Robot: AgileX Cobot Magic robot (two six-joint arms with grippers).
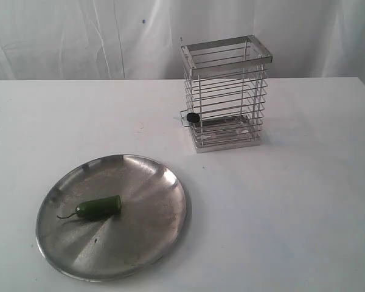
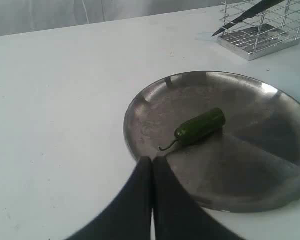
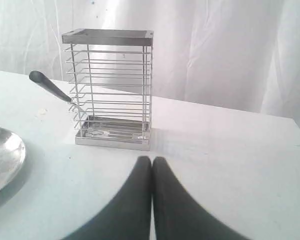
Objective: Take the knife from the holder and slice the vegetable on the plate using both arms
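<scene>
The plate (image 1: 152, 201) lies near the table's front left, and the vegetable (image 1: 98, 207), a glossy green pepper with a curled stem, rests whole on it. Behind and to the right stands the wire holder (image 1: 226, 91). The knife (image 3: 50, 86) leans inside it, with a dark slim end poking out through the side wires (image 1: 193, 117). My left gripper (image 2: 152, 159) is shut and empty, held up above table height, back from the plate. Facing the holder (image 3: 112, 90) from some way off, my right gripper (image 3: 151, 159) is shut and empty too. Neither arm shows in the exterior view.
A white table (image 1: 304, 201) carries everything, and a white curtain (image 1: 79, 36) hangs behind its far edge. The plate's edge (image 3: 2, 155) shows beside the holder in the right wrist view. The holder and the knife (image 2: 240, 17) appear beyond the plate in the left wrist view.
</scene>
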